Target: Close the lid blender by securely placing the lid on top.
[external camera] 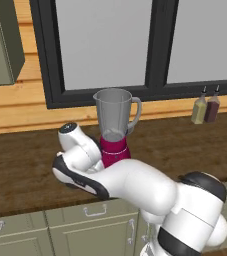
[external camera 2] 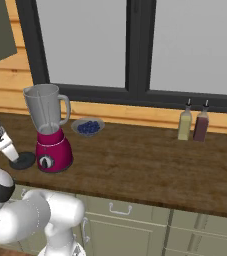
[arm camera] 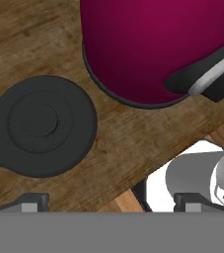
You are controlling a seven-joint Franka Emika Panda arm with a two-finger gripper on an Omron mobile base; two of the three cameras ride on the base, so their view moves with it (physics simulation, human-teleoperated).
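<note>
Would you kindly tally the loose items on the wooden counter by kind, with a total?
Blender: 1
Lid: 1
Bowl of blueberries: 1
Bottles: 2, one yellowish, one dark red
Total: 5

Lid (external camera 2: 23,160) on counter (external camera 2: 135,160) just left of blender (external camera 2: 50,131).

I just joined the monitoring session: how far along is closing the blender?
Nothing is finished: the blender jar stands open and the lid lies flat on the wooden counter beside its magenta base. In hand: the gripper hovers above the lid, fingertips apart, holding nothing. Left: grasp the lid, lift it and seat it on the jar.
</note>
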